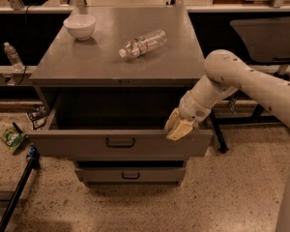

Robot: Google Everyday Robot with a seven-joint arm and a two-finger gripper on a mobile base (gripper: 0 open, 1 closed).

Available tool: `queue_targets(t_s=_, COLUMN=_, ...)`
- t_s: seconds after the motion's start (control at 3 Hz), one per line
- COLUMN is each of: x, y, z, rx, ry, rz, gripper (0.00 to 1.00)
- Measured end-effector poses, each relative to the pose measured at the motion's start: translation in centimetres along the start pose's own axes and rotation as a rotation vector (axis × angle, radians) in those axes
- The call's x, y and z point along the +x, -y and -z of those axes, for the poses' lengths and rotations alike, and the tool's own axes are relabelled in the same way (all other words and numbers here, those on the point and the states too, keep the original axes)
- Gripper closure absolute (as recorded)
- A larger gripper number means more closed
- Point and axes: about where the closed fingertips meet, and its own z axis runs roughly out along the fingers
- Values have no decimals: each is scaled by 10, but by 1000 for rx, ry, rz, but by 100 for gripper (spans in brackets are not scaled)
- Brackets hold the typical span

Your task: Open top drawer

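The top drawer (pixel 87 144) of the grey metal cabinet stands pulled well out, its wide flat front carrying a small dark centre handle (pixel 120 142) and its deep box showing dark inside. My gripper (pixel 178 126) sits at the right end of the drawer front's top edge, its tan fingers pointing down over the rim. A shorter drawer front (pixel 130 175) with a similar handle sits below, shut.
On the cabinet top (pixel 77 64) lie a clear plastic bottle (pixel 142 43) on its side and a white bowl (pixel 79 26). A green packet (pixel 11 139) and a dark pole with a blue fitting (pixel 24 172) are on the floor at left. A counter runs behind.
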Motion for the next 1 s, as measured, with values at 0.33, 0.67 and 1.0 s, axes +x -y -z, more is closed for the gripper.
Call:
queue_targets(t_s=0.33, x=-2, y=-21, z=1, rx=-87, ry=20, rz=-65, gripper=82)
queue_targets(t_s=0.67, x=-7, y=-25, z=14, rx=-89, ry=23, rz=-86, gripper=59)
queue_targets(t_s=1.0, x=-19, y=-11, z=51, rx=-6, ry=-4, rz=-53, gripper=31)
